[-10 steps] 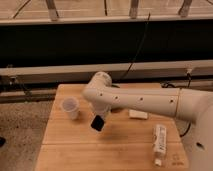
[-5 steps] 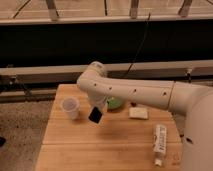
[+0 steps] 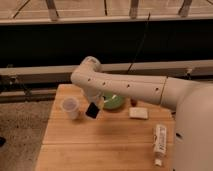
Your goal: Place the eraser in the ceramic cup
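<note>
We see the end effector (image 3: 94, 105) at the cup's 3 o'clock, clamped on the eraser (image 3: 92, 111). The eraser hangs tilted above the bench (image 3: 100, 145), near the cup (image 3: 70, 107) but not over its mouth. The green bowl (image 3: 115, 102) sits at the eraser's 2 o'clock, partly behind the arm. We judge the narrow cup to be the main risk: a tilted eraser released off-centre could catch the rim, tip the cup or bounce onto the bench. Sweeping towards 9 o'clock too low could knock the cup over.
</note>
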Motion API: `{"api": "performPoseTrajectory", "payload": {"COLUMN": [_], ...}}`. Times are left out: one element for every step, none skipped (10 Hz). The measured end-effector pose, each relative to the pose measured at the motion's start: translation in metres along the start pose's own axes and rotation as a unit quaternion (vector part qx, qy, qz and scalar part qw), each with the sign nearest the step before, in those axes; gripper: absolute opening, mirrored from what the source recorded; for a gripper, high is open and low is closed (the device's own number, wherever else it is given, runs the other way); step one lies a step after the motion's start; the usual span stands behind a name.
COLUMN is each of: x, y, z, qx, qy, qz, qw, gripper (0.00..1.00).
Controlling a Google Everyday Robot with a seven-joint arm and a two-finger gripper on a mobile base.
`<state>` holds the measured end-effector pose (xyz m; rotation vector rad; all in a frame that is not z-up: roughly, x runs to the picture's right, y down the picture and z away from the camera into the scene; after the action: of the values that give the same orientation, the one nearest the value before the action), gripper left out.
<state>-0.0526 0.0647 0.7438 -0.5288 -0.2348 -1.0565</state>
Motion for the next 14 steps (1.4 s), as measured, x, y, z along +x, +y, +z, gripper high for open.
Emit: {"api": "performPoseTrajectory", "payload": {"x": [0.001,0.002,0.002,0.000,0.001,0.002,0.002,0.003,0.006,0.004,0.004,0.008,0.009,0.009], "y": [-0.007,-0.011,-0.015,-0.025,-0.033,-0.039,-0.044,-0.047,-0.051,-0.060,-0.067,-0.066,-0.067,-0.071], "z": [-0.003,-0.004,-0.005,-0.007,-0.010,-0.012,-0.013,-0.017,-0.021,-0.024,-0.026,-0.027,-0.027,-0.028], "qx": [0.000,-0.001,-0.002,-0.002,-0.001,-0.001,-0.001,-0.001,-0.002,0.001,0.001,0.001,-0.001,0.001], "qy": [0.004,0.007,0.010,0.014,0.017,0.020,0.022,0.026,0.033,0.037,0.039,0.043,0.046,0.050], "qz": [-0.005,-0.009,-0.011,-0.017,-0.020,-0.022,-0.026,-0.030,-0.034,-0.039,-0.042,-0.042,-0.044,-0.049], "qw": [1.0000,0.9999,0.9999,0.9998,0.9996,0.9995,0.9994,0.9992,0.9989,0.9986,0.9984,0.9982,0.9980,0.9976], "gripper": [0.00,0.00,0.00,0.00,0.00,0.00,0.00,0.00,0.00,0.00,0.00,0.00,0.00,0.00]}}
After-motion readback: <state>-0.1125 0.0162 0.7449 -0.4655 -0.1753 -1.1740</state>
